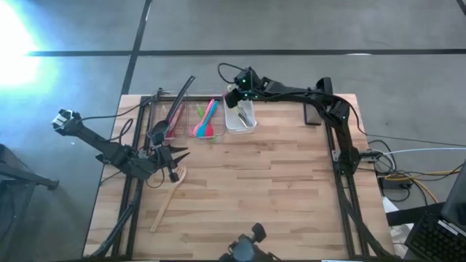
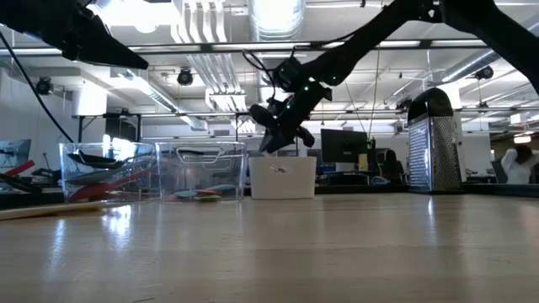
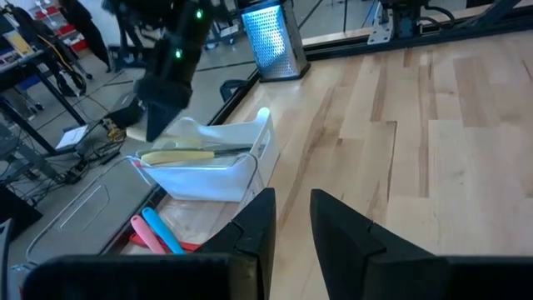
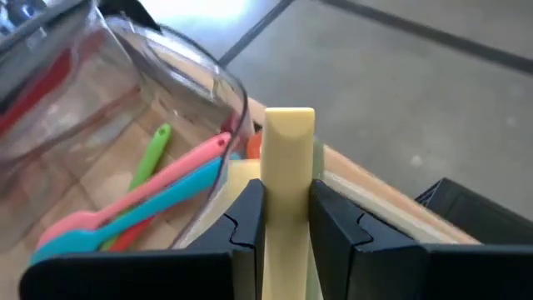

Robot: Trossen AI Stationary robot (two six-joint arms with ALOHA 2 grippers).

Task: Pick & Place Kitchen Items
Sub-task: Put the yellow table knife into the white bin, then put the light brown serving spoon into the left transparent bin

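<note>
My right gripper (image 1: 234, 99) (image 4: 287, 208) hangs over the white bin (image 1: 241, 119) (image 2: 282, 178) at the table's far edge, shut on a pale cream flat utensil (image 4: 288, 158). That bin holds a dark utensil and a cream one (image 3: 178, 156). Pink and teal spatulas (image 1: 206, 120) (image 4: 141, 196) and a green one (image 4: 150, 158) lie in a clear bin. Red and black utensils (image 1: 172, 116) fill the clear bin left of it. A wooden fork (image 1: 167, 199) lies flat on the table. My left gripper (image 1: 176, 163) (image 3: 291, 223) is part open well above the fork's tined end, touching nothing. My right gripper pinches the cream utensil's flat handle (image 4: 288, 179) between its two fingers, which press on the handle's narrow edges. The handle runs along the fingers and sticks out past their tips. The gripper comes from above, slanting down over the white bin. The utensil's other end is hidden.
A metal box grater (image 1: 313, 113) (image 2: 434, 143) stands at the far right of the table. The two clear bins and the white bin sit in a row along the far edge. Bare wood (image 1: 269, 189) spreads over the middle and near side. Black rails run along both sides.
</note>
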